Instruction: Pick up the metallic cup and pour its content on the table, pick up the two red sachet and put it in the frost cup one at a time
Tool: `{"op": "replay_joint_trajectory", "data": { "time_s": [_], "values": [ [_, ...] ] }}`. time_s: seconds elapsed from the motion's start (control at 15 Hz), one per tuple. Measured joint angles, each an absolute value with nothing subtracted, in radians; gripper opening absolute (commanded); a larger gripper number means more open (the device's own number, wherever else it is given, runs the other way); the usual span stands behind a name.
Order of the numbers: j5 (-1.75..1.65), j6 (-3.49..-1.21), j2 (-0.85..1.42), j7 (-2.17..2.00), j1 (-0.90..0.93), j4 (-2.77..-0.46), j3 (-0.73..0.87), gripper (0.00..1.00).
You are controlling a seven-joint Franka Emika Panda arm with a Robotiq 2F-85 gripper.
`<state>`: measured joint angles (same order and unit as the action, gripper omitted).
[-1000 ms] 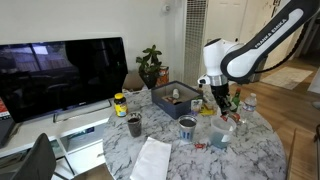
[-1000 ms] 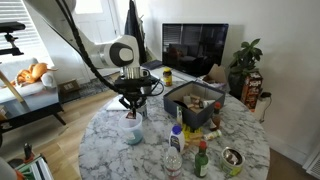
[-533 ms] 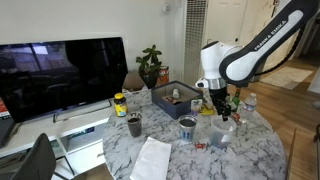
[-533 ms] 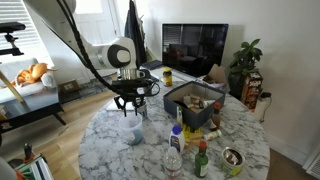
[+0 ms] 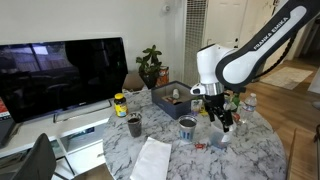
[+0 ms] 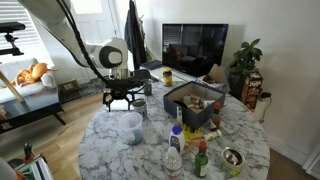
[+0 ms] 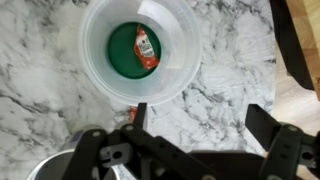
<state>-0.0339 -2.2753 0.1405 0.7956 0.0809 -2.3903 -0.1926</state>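
The gripper [image 7: 200, 118] is held wide open and empty at six o'clock of the frost cup [image 7: 100, 75]. One red sachet [image 7: 146, 45] is seen inside, so the position is judged to serve going for the next sachet.

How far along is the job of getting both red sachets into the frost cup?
Done: one red sachet lies inside the frost cup, and the metallic cup stands upright on the table. In hand: nothing; the hand hovers open beside the frost cup. Left: the second sachet, seemingly the small red bit on the marble beside the cup, has yet to go in.
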Motion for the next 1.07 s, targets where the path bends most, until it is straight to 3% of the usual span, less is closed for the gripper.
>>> {"op": "replay_joint_trajectory", "data": {
  "time_s": [0.6,1.07],
  "values": [
    [0.026,-2.271,0.184,0.875,0.098,-2.384,-0.224,1.00],
    [0.029,-2.303,0.357,0.858,0.094,-2.314,-0.223,1.00]
  ]
}}
